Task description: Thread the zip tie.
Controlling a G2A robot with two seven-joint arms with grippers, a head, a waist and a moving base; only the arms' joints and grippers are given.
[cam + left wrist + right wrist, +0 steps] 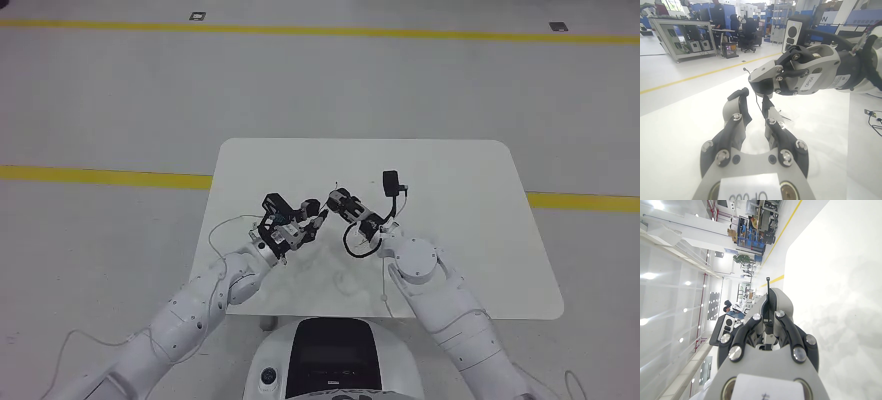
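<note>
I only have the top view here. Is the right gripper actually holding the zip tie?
Observer: Yes. The right wrist view shows the right gripper shut on the zip tie, its head end poking out beyond it.
Operator: Is the left gripper open?
Observer: Yes, the left wrist view shows the left gripper with its jaws apart.
Operator: Where is the tail?
Observer: It hangs from the right gripper down between those open jaws.
</note>
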